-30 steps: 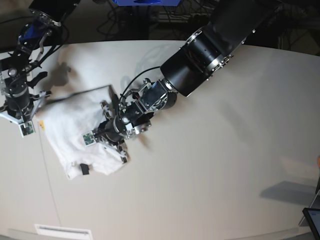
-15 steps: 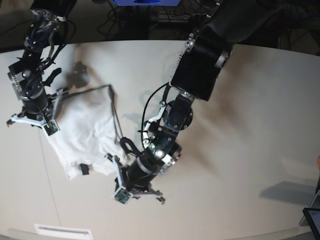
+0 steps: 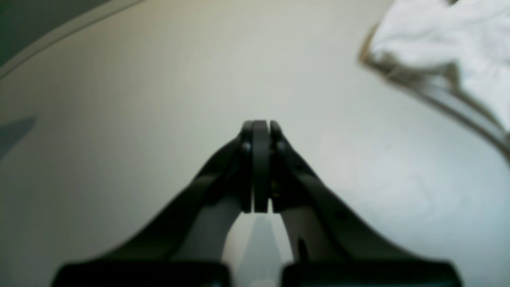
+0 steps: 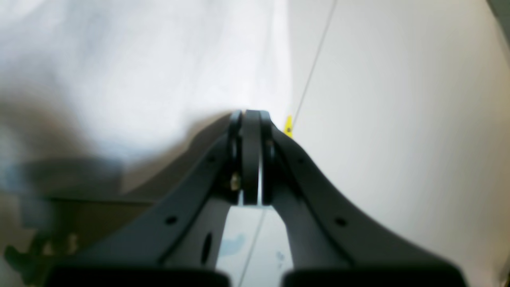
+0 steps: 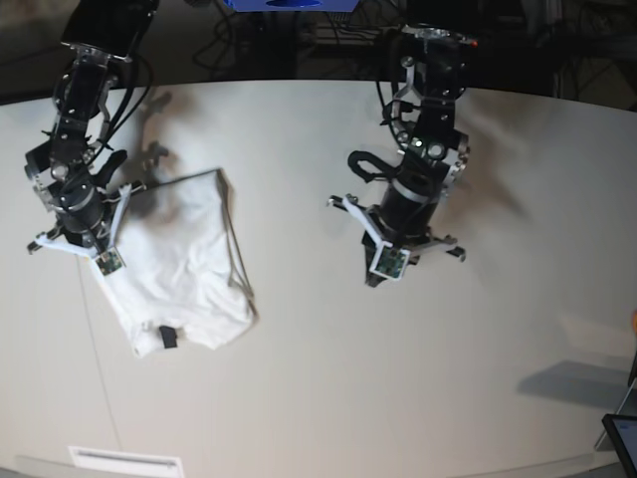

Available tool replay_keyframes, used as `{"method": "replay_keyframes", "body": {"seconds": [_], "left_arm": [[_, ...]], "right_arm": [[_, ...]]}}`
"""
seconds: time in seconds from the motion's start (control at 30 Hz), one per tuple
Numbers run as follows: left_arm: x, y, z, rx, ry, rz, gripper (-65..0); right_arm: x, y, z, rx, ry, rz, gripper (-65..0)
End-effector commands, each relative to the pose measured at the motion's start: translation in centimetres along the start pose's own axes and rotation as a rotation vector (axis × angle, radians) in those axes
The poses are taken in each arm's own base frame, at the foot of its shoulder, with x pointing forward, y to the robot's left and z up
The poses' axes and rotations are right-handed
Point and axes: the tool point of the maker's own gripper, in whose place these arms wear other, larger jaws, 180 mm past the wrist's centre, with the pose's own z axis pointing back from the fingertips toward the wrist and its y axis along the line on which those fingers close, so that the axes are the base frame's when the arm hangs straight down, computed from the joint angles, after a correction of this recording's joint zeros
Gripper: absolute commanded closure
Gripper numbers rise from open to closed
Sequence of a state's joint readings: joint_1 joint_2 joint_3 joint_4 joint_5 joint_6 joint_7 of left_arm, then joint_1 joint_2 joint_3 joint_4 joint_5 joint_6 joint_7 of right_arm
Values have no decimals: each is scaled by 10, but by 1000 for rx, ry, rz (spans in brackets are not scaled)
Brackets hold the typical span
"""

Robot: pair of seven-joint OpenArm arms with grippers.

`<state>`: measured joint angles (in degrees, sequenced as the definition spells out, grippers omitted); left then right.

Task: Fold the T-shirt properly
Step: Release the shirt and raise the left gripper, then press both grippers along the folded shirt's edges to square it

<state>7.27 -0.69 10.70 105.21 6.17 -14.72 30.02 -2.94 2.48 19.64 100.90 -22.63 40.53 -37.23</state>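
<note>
The T-shirt [image 5: 179,259] lies as a folded white bundle on the left part of the table, plain side up, with a small black tag [image 5: 167,339] near its front edge. My right gripper [image 5: 88,247] is shut and empty at the bundle's left edge. The right wrist view shows its tips [image 4: 249,115] against the white T-shirt [image 4: 159,59], next to a yellow tag [image 4: 288,125]. Well right of the shirt, my left gripper [image 5: 376,274] is shut and empty above bare table. The left wrist view shows it [image 3: 261,127] with the T-shirt [image 3: 450,32] off at the upper right.
A thin dark seam line [image 5: 100,349] runs across the table [image 5: 328,398] past the shirt's left side. A white label strip [image 5: 124,461] sits at the front left edge. A dark screen corner [image 5: 622,438] shows at the front right.
My left arm has swung away from the shirt's front right corner, to the right and toward the table's middle. The right arm has shifted only slightly beside the shirt. The bundle stays put.
</note>
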Motion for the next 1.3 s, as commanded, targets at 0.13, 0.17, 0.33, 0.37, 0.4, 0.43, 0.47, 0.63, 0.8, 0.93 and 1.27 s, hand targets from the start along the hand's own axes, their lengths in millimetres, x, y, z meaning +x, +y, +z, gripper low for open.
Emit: {"method": "replay_keyframes", "body": {"seconds": [0.13,0.17,0.33,0.37,0.4,0.43,0.47,0.63,0.8,0.93,1.27], "left_arm": [[5,27,15,66,-42,-9,0],[2,30,17,74,-33,-8,0],[-6,37,22,94,-14,-9,0],[-6,37,22,94,-14,-9,0],[-6,37,22,94,-14,-9,0],[-6,37,22,94,-14,-9,0],[-6,37,22,94,-14,-9,0],[-6,36,22,91,-14,-9,0],[-2,28,20,74,-24,1,0],[16,-19,16,-73,-82,61,0],[75,-165,21,-469,-285,193,0]], "right_arm": [[-2,16,-3,27,-3,-43,0],[-6,24,-1,42,7,-48,0],[-18,55,9,88,24,-84,0],[-19,58,11,91,26,-84,0],[-22,62,14,95,31,-84,0],[-24,65,18,98,33,-88,0],[-26,67,22,97,34,-88,0],[-43,74,39,96,84,-82,0],[-40,65,54,58,76,-64,0],[-21,54,52,32,10,-58,0],[0,46,52,14,-94,-63,0]]}}
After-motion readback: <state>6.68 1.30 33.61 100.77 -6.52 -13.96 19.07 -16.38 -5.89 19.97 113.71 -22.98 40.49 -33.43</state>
